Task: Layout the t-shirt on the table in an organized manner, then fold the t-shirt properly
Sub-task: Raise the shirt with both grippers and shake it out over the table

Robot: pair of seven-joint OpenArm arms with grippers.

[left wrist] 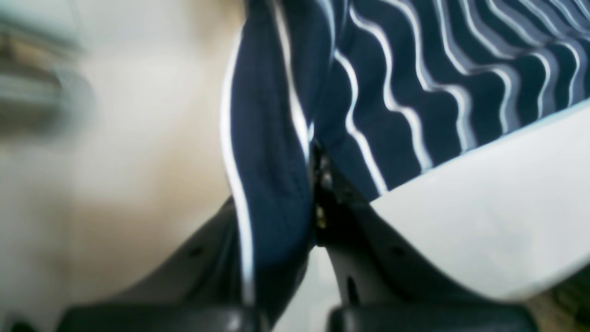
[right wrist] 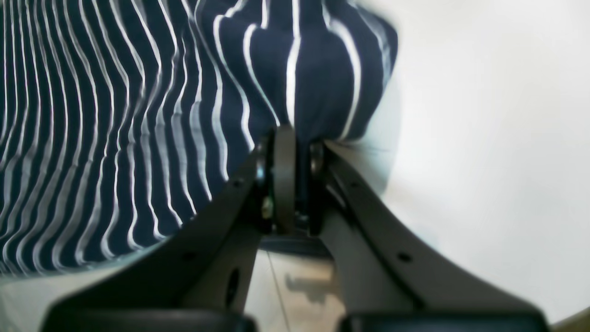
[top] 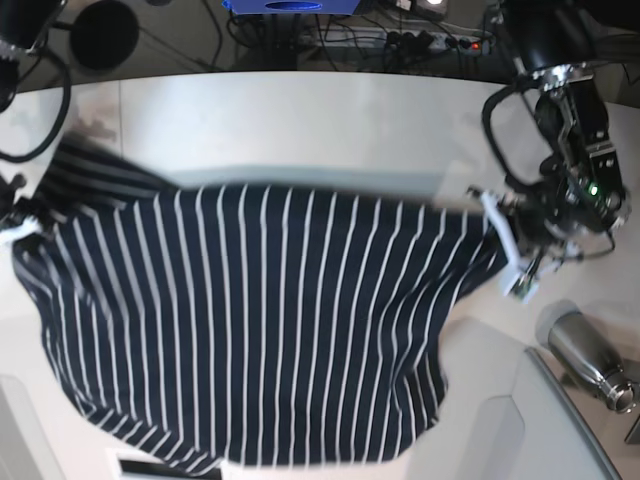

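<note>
Left tool (left wrist: 318,184) and right tool (right wrist: 295,175) each clamp a shirt (top: 260,320) edge, stretching it above counter (top: 300,120).

beyond the far curved edge, a dim floor (top: 200,40) carries tangled black cables (top: 250,35), a blue box (top: 290,6), a power strip (top: 420,40) with a small red light, and a round black object (top: 105,32). a steel bottle (top: 585,355) lies on its side at the lower right beside a grey panel (top: 560,430). light is even and bright.
</note>
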